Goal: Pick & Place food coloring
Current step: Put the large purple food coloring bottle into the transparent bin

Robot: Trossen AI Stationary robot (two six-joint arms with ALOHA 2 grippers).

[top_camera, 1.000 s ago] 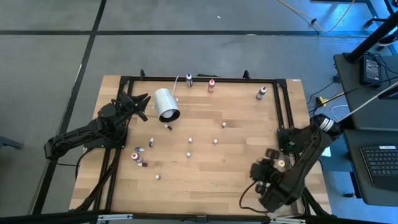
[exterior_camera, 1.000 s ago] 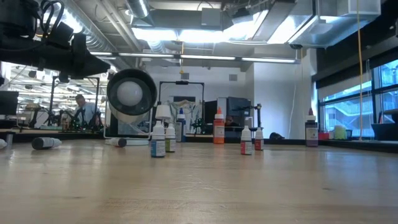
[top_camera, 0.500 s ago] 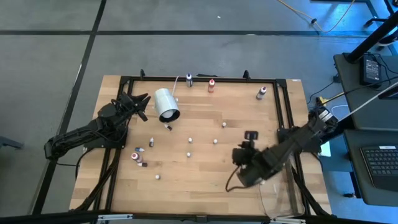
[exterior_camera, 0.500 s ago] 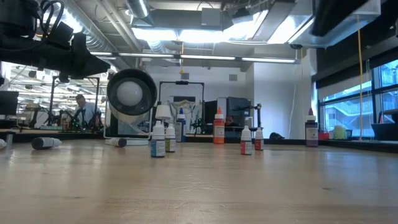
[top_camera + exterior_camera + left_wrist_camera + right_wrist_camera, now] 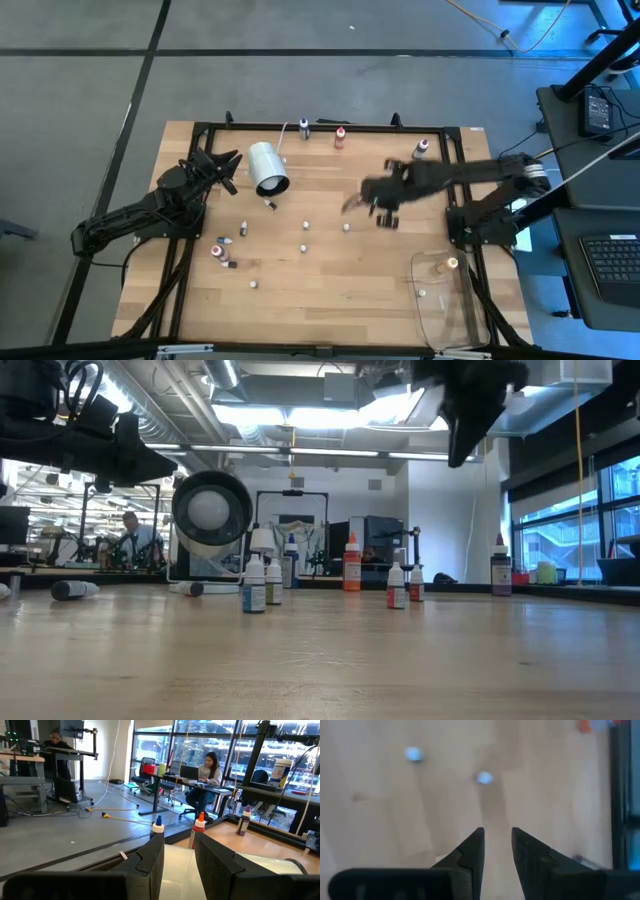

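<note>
Several tiny food coloring bottles stand scattered on the wooden table, among them two white-capped ones (image 5: 347,228) (image 5: 306,225) near the middle, an orange one (image 5: 340,137) at the far edge and a few (image 5: 218,250) at the near left. My right gripper (image 5: 352,203) hangs over the table's middle, pointing steeply down. Its fingers (image 5: 497,832) are open by a narrow gap with nothing between them; two white caps (image 5: 484,778) (image 5: 413,754) lie ahead of it. My left gripper (image 5: 225,165) waits level at the far left beside the white cylinder (image 5: 268,168), narrowly open and empty (image 5: 179,845).
A clear container (image 5: 440,295) stands at the near right corner with two small bottles (image 5: 450,264) inside. The white cylinder lies on its side, its open end (image 5: 210,510) toward the near edge. A black frame (image 5: 455,160) runs along the far and side edges. People sit in the room beyond.
My right gripper has swung from above the clear container at the near right corner toward the table's middle, going left and toward the far edge and rising a little. The container now shows uncovered. No bottle has moved.
</note>
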